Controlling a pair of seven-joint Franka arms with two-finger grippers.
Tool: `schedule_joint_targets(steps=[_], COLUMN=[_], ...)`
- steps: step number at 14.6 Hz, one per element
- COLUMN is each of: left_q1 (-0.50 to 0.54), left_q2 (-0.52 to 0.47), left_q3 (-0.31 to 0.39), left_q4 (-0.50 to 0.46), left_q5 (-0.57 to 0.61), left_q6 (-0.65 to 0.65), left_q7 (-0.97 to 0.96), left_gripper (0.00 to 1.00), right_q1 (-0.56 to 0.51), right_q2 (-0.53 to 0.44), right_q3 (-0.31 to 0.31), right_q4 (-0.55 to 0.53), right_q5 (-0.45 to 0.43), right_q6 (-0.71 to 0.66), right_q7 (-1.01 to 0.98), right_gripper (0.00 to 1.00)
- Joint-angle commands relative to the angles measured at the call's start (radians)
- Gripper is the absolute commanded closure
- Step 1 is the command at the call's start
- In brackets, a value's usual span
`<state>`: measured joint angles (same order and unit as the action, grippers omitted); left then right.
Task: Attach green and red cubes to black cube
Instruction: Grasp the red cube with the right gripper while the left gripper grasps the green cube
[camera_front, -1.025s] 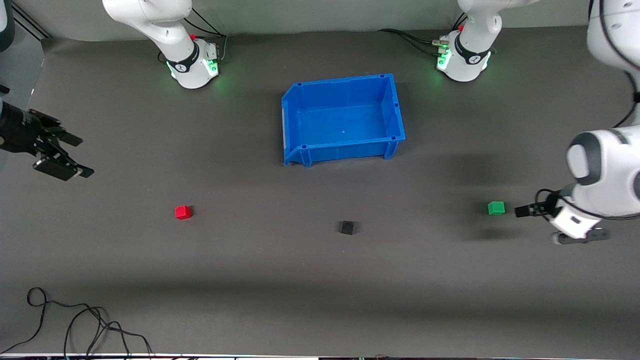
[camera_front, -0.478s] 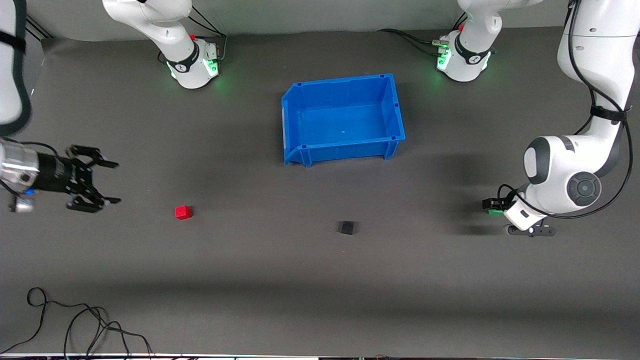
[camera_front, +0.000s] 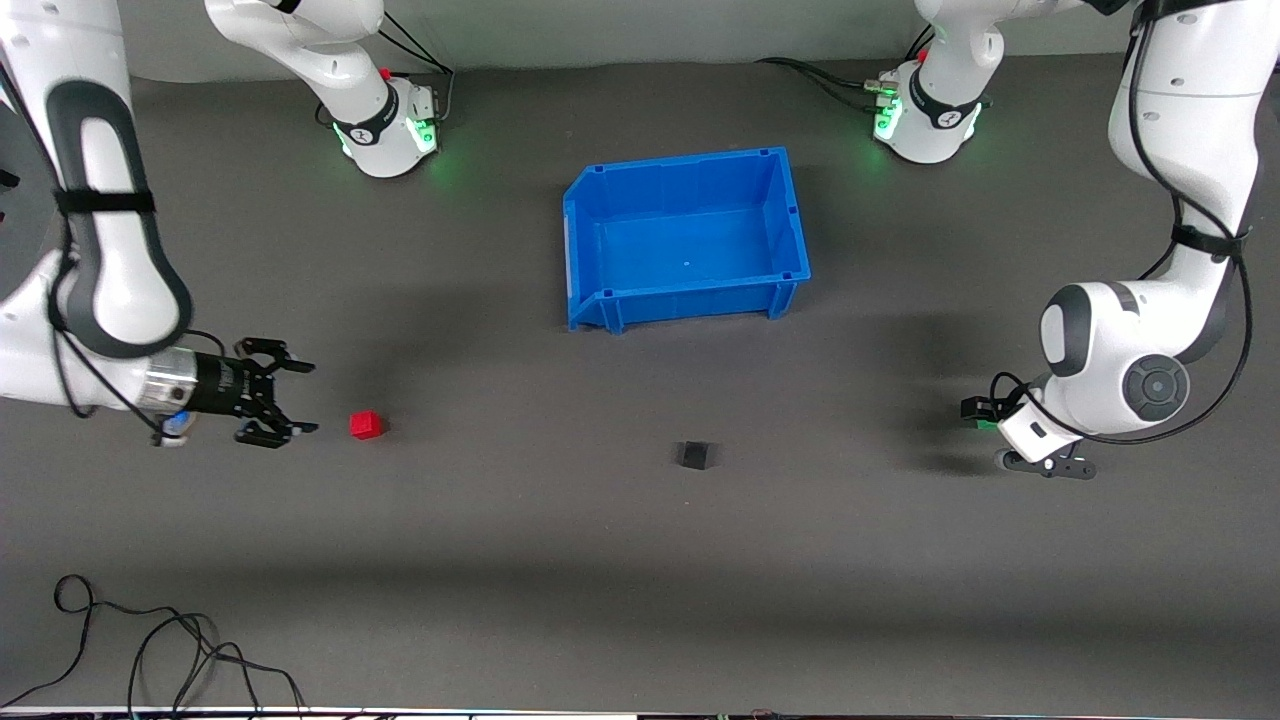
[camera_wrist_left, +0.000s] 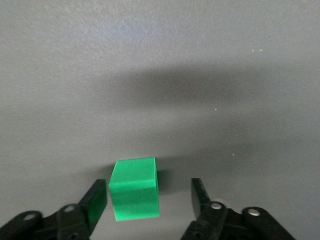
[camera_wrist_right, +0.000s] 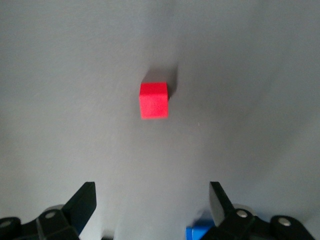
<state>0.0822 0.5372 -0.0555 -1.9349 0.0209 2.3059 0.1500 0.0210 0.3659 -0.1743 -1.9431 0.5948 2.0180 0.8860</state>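
Observation:
The green cube (camera_wrist_left: 134, 189) sits on the table between the open fingers of my left gripper (camera_wrist_left: 149, 197), closer to one finger, with a gap at the other. In the front view the left gripper (camera_front: 976, 411) covers most of the green cube (camera_front: 987, 424), near the left arm's end of the table. The red cube (camera_front: 367, 425) lies near the right arm's end. My right gripper (camera_front: 300, 398) is open and empty, well above the table and just short of it; the right wrist view shows the red cube (camera_wrist_right: 153, 100) ahead of the right gripper (camera_wrist_right: 151, 200). The black cube (camera_front: 692, 456) lies alone between them.
An empty blue bin (camera_front: 680, 165) stands mid-table, farther from the front camera than the cubes. Black cables (camera_front: 150, 650) lie at the front edge toward the right arm's end. Both arm bases stand along the back.
My right gripper has swung down and in toward the red cube. My left gripper has moved onto the green cube, so its fingers now straddle it. The cubes have not moved.

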Motion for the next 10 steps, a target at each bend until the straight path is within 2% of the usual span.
schedule_joint_targets(steps=[1, 2, 4, 8, 9, 10], left_q1=[0.008, 0.010, 0.008, 0.008, 0.008, 0.008], left_q2=[0.015, 0.018, 0.032, 0.049, 0.053, 0.058], left_q3=[0.006, 0.008, 0.008, 0.008, 0.008, 0.009], left_q4=[0.025, 0.034, 0.048, 0.070, 0.071, 0.071], left_q5=[0.010, 0.010, 0.010, 0.010, 0.010, 0.010], left_q6=[-0.002, -0.003, -0.007, 0.004, 0.006, 0.006], left_q7=[0.042, 0.042, 0.042, 0.040, 0.040, 0.040], left_gripper=[0.30, 0.30, 0.38, 0.46, 0.46, 0.48], right_q1=[0.011, 0.013, 0.013, 0.014, 0.014, 0.014], right_q2=[0.086, 0.112, 0.162, 0.218, 0.228, 0.228], right_q3=[-0.004, -0.004, -0.004, -0.002, -0.002, -0.002], right_q4=[0.003, 0.000, 0.001, 0.001, 0.001, 0.001], right_q5=[0.066, 0.085, 0.112, 0.154, 0.161, 0.164], right_q6=[0.065, 0.089, 0.119, 0.169, 0.171, 0.170], right_q7=[-0.093, -0.116, -0.162, -0.208, -0.216, -0.222], right_gripper=[0.00, 0.00, 0.00, 0.00, 0.02, 0.14])
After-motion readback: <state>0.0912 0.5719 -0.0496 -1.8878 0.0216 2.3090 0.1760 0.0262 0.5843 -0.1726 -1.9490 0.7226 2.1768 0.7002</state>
